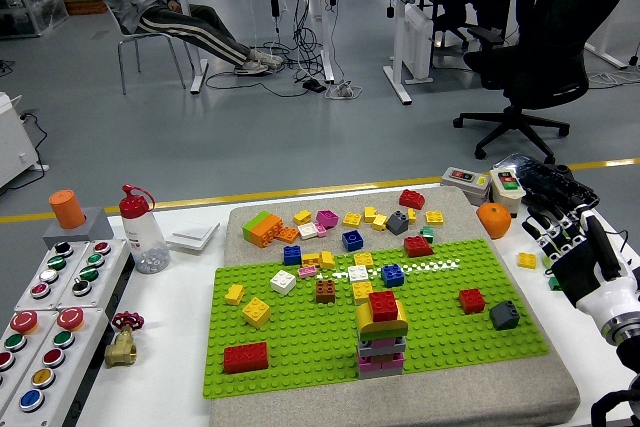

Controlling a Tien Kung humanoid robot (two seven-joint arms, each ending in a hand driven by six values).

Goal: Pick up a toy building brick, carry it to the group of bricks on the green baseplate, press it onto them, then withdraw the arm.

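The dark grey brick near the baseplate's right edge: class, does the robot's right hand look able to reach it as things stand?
Probably yes. The dark grey brick sits apart from its neighbours, only the red brick close by, and the right hand hovers open just off the green baseplate, with nothing between them.

- The robot's black-and-white right hand (575, 252) holds nothing, its fingers relaxed, beyond the right edge of the green studded baseplate (300, 347).
- A stacked tower of bricks topped by a red brick (382, 332) stands well to its left.
- A small yellow brick (526, 260) lies just left of its fingertips.
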